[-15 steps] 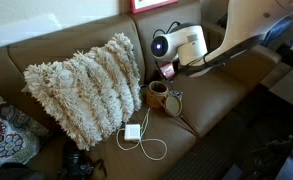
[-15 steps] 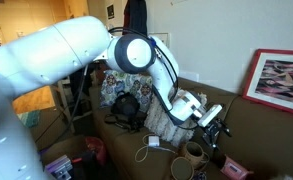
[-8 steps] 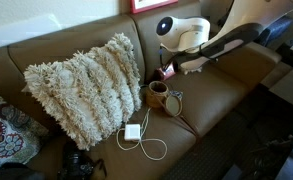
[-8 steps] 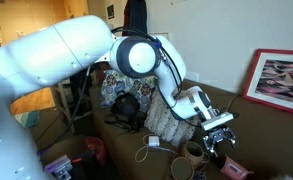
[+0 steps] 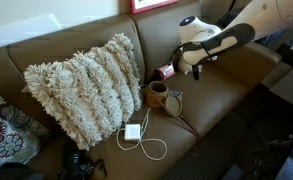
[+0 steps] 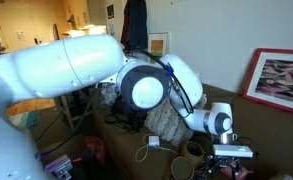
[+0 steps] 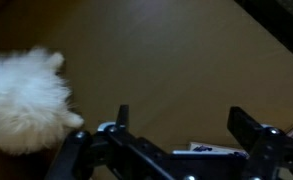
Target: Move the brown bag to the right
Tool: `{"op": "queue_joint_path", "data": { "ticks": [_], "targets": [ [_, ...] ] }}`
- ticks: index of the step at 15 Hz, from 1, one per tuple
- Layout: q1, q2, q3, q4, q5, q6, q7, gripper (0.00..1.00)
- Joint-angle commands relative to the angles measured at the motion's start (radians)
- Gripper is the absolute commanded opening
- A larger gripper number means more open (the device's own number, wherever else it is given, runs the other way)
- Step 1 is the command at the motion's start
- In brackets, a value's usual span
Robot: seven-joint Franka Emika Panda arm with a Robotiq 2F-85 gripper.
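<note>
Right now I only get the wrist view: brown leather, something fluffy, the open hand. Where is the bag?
Observer: The bag sits on the couch seat, just beside the pillow's lower corner.
Operator: Is the hand touching it?
Observer: No. In an exterior view the hand hangs clear of the bag, up and to its right.
Operator: Anything else close by?
Observer: A white charger lies on the seat in front of the bag.

Bulky glossy white arm (image 6: 76,80) with round, dark-ringed joint caps (image 6: 146,91) — its claw (image 7: 178,120) black and two-pronged.
</note>
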Motion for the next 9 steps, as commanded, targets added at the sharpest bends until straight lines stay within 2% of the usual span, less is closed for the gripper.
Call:
{"op": "queue_joint_path", "data": {
  "ticks": [1, 2, 3, 6, 9],
  "targets": [
    [-0.055, 0.175, 0.091, 0.193, 0.068, -0.047, -0.210, 1.00],
    [-0.051, 0.215, 0.102, 0.224, 0.063, -0.039, -0.267, 1.00],
    [-0.009, 0.115, 0.040, 0.047, 0.125, 0.027, -0.304, 1.00],
    [0.042, 0.152, 0.027, 0.074, 0.165, -0.012, -0.434, 1.00],
    [0.111, 0.151, -0.020, 0.072, 0.174, -0.031, -0.426, 1.00]
  ]
}}
